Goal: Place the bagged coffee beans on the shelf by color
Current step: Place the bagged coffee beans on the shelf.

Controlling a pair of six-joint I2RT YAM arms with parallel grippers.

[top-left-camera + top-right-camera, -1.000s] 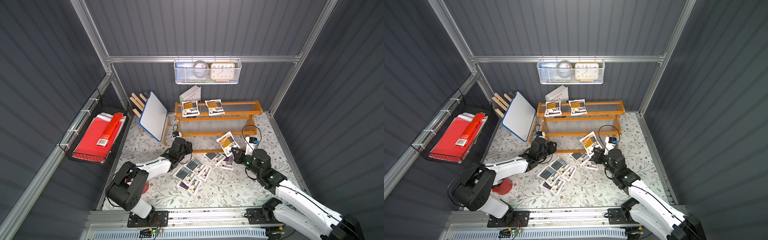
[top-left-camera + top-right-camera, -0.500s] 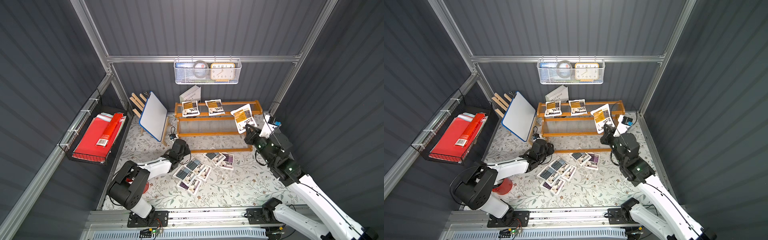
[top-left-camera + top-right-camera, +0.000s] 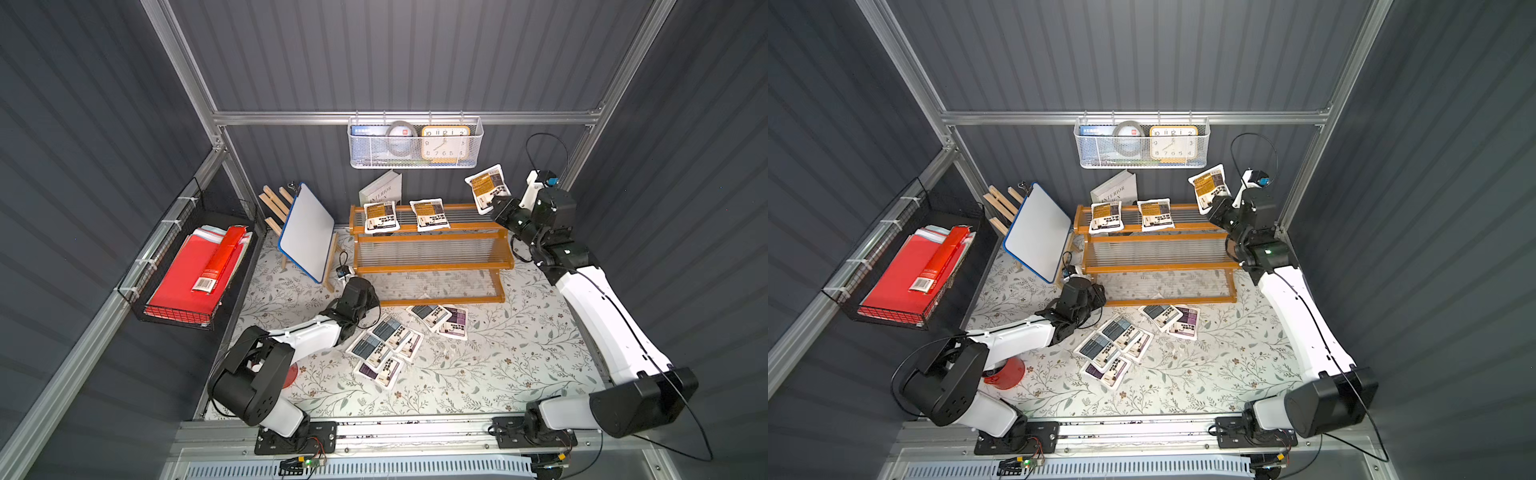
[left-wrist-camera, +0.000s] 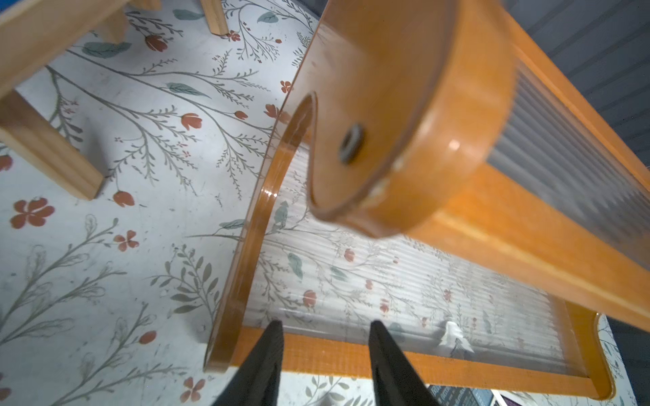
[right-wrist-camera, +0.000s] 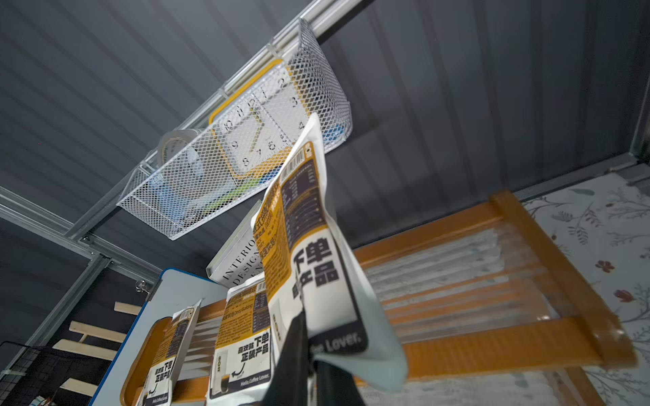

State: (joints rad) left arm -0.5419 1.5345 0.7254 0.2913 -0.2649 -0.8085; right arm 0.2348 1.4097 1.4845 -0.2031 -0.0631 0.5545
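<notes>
Mustard-labelled pouch (image 3: 487, 187) is hanging in both top views, pinched in the right gripper (image 3: 495, 206) near the right end of the shelf (image 3: 432, 238). Two matching pouches (image 3: 381, 216) are lying on its top tier, six others (image 3: 390, 330) on the mat (image 3: 519, 353).

Left wrist view: the left gripper (image 4: 325, 328) is standing half open, gripping nothing, its finger bases cut off.

Right wrist view: closed jaws are clamping the pouch's blurred lower edge.

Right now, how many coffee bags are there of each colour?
Yellow bags: 3, two on the shelf's top tier, the third yellow bag in the right hand.
Blue-grey bags: 3, lying in front of the shelf.
Purple bags: 3, also there; one is half covered, so its colour is a guess.
Total: 9.
</notes>
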